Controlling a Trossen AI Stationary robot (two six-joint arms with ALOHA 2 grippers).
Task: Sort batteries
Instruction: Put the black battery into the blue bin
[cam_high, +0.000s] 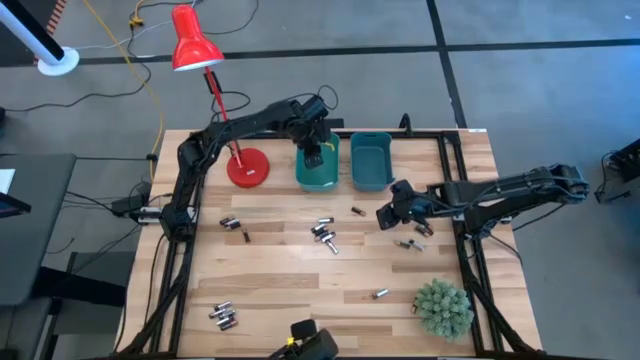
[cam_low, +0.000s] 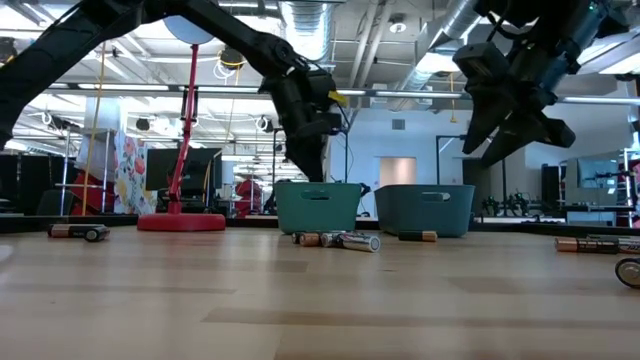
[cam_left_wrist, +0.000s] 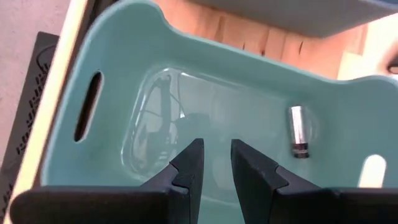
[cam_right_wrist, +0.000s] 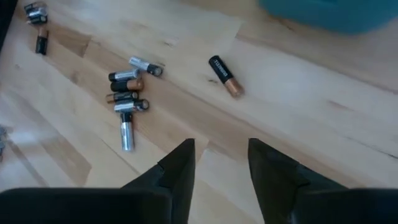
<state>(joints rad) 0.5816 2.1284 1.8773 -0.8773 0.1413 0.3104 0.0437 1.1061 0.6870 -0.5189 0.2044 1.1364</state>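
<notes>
Small cylindrical batteries lie scattered on the wooden table: a cluster (cam_high: 323, 233) in the middle, shown in the right wrist view as cluster (cam_right_wrist: 127, 93), a lone black-and-copper cell (cam_right_wrist: 224, 76), and others near the left side (cam_high: 232, 225) and near edge (cam_high: 222, 316). My left gripper (cam_high: 314, 152) hangs open above the left teal bin (cam_high: 317, 165), fingers (cam_left_wrist: 214, 163) pointing down into it; one silvery battery (cam_left_wrist: 298, 132) lies on the bin's floor. My right gripper (cam_high: 392, 212) hovers open above bare table right of the middle cluster, holding nothing (cam_right_wrist: 221, 163).
A second teal bin (cam_high: 370, 160) stands right of the first at the table's far edge. A red desk lamp (cam_high: 246, 166) has its base left of the bins. A green spiky plant (cam_high: 443, 307) sits at the near right corner. More batteries (cam_high: 410, 240) lie below the right arm.
</notes>
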